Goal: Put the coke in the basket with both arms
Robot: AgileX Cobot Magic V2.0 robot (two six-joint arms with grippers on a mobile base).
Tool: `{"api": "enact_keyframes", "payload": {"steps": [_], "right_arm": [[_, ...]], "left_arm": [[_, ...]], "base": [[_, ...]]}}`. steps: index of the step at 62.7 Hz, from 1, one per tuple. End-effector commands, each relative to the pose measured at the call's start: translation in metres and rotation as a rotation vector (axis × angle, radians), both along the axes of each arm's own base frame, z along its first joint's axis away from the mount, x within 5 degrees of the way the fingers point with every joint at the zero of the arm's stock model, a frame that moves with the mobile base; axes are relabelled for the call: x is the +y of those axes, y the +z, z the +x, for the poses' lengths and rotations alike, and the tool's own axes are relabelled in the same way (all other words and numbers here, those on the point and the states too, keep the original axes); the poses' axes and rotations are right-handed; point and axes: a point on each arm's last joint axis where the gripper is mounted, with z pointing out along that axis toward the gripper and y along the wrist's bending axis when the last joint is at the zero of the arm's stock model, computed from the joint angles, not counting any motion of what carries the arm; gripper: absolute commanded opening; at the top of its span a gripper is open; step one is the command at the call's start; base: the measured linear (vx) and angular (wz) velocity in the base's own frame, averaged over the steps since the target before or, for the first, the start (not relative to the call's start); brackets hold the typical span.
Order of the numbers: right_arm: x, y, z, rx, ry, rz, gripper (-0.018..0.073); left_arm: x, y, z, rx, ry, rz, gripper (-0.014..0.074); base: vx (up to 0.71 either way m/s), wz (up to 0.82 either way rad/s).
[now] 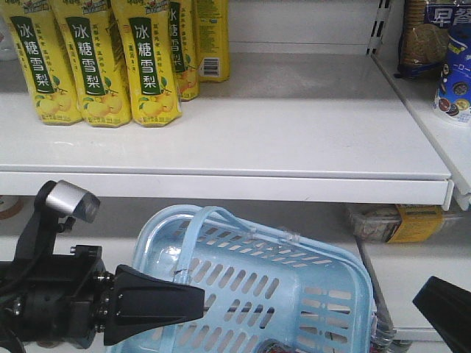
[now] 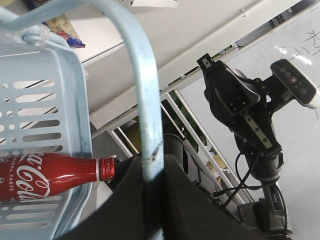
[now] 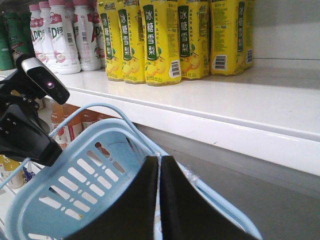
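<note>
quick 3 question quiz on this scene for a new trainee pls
1. True or false: the Coca-Cola bottle lies on its side inside the blue basket.
2. What is the left gripper clamped on? A) the basket's handle B) the bottle's neck C) nothing
3. Fill in: the yellow pear drink packs stand on a shelf ___ the basket.

Key: 1 true; 2 A; 3 above

Basket (image 1: 294, 287) tilted below shelf (image 1: 243, 140) — left gripper (image 1: 158, 303) at handle.
</note>
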Motion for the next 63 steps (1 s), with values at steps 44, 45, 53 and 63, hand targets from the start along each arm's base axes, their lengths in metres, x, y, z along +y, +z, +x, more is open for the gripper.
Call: {"api": "enact_keyframes", "payload": {"steps": [44, 45, 53, 63], "right_arm": [[-0.002, 0.007, 0.001, -0.024, -0.028, -0.006, -0.0004], [-0.002, 0.007, 0.001, -0.024, -0.028, -0.006, -0.0004], [-0.002, 0.007, 0.001, -0.024, -0.028, -0.006, -0.0004], [-0.002, 0.008, 0.001, -0.025, -0.030, -0.005, -0.0004]], "left_arm": [[0.010, 0.013, -0.032, 0.005, 0.089, -0.215, -0.0006], [0.011, 0.012, -0.034, -0.001, 0.096, -0.214, -0.0006], [0.021, 0.007, -0.050, -0.086, 0.176, -0.230, -0.0006], [0.036, 0.000, -0.070, -0.269, 0.301, -0.265, -0.0006]], "base": [[0.00, 0.00], [0.00, 0.00], [0.00, 0.00], [0.00, 0.00]]}}
